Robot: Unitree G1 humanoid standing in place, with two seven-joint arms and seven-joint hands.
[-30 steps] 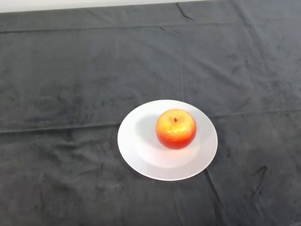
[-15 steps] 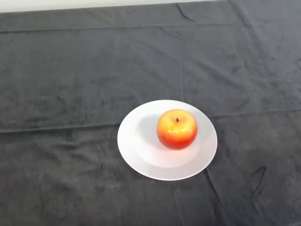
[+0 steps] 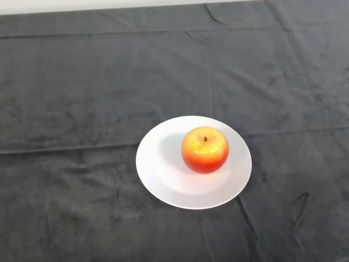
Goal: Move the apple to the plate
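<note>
1. Red-and-yellow apple (image 3: 204, 149) upright on white plate (image 3: 158, 164), stem up, resting right of the plate's centre and well inside the rim.
2. Plate flat on dark cloth (image 3: 82, 98), near the middle of the table.
3. No arm or hand in view; hand's state impossible to tell.
4. Judged from this layout: task done, apple already delivered, nothing left but staying clear.

Glossy apple (image 3: 205, 150), smooth matt plate (image 3: 158, 169), creased velvety cloth (image 3: 82, 98).
</note>
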